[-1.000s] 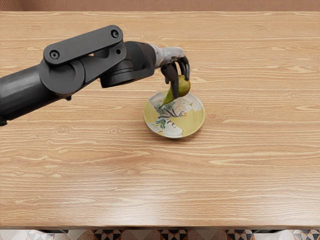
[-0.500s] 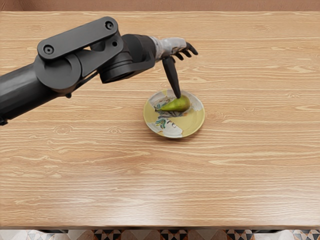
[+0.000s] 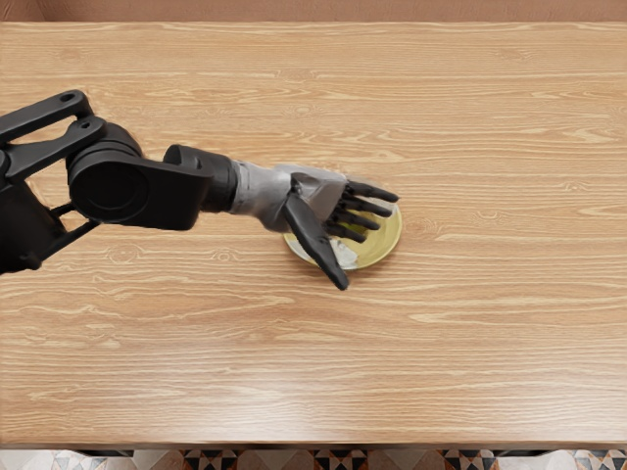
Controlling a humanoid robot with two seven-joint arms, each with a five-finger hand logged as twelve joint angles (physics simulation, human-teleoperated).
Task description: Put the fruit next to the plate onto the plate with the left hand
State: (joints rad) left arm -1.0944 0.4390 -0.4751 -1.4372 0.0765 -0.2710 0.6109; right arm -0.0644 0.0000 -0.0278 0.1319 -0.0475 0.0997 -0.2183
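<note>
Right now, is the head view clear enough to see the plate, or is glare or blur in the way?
Head view: sharp and evenly lit, shadows soft, no glare or blur. What blocks the plate is the open left hand, which covers most of it, so the fruit cannot be seen.

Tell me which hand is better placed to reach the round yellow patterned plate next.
Left: the left hand hangs open right above the yellow plate; the right arm is out of view.
</note>
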